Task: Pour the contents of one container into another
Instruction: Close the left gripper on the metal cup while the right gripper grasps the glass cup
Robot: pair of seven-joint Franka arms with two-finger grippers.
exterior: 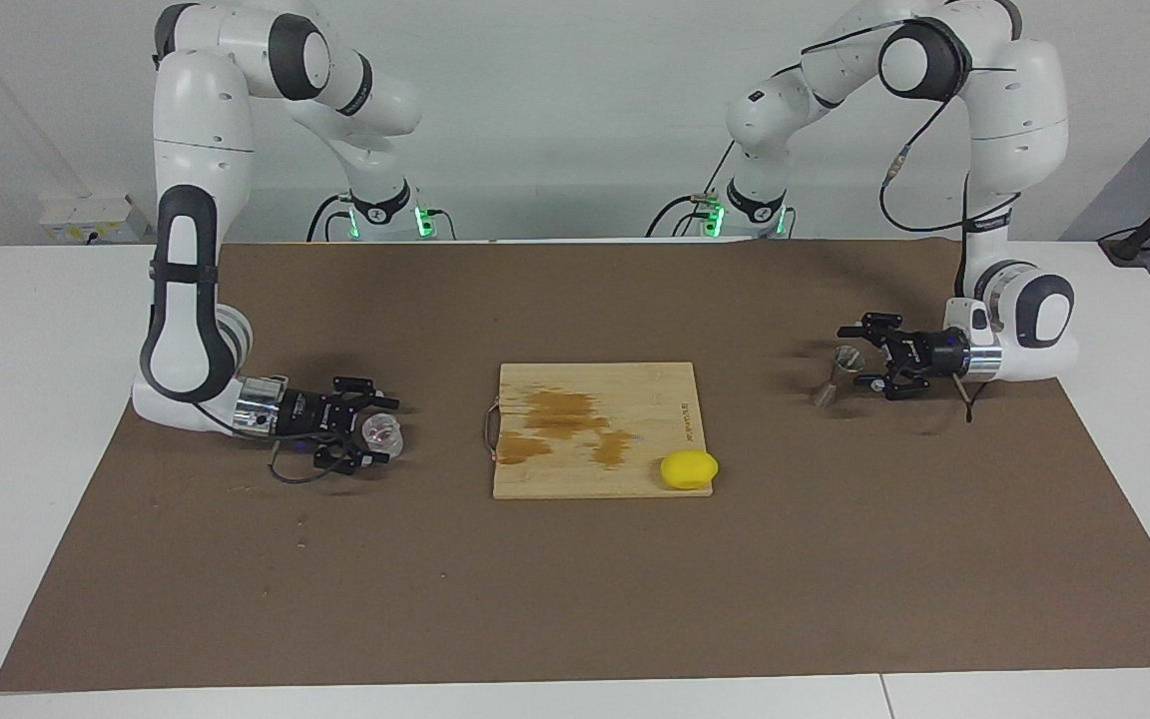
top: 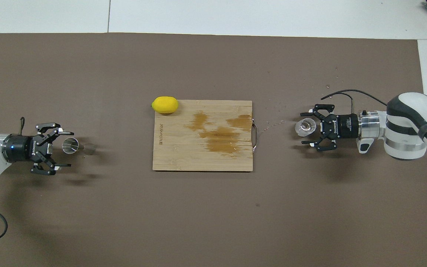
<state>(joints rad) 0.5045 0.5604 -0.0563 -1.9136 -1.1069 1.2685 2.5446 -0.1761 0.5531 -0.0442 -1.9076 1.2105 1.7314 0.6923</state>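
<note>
The clear glass cup (exterior: pixel 382 433) stands on the brown mat toward the right arm's end. My right gripper (exterior: pixel 390 431) lies low and level there, open, with a finger on each side of the cup (top: pixel 305 127). The steel hourglass jigger (exterior: pixel 840 374) stands upright toward the left arm's end. My left gripper (exterior: pixel 850 356) is open at the height of its upper cone, and its fingers flank the jigger's rim (top: pixel 70 145). Neither gripper (top: pixel 72 149) (top: pixel 302 128) has closed on its container.
A wooden cutting board (exterior: pixel 635 384) with wet brown stains lies at the middle of the mat. A yellow lemon (exterior: pixel 689 469) sits on its corner farther from the robots, toward the left arm's end. Small droplets speckle the mat (top: pixel 272 122) between board and cup.
</note>
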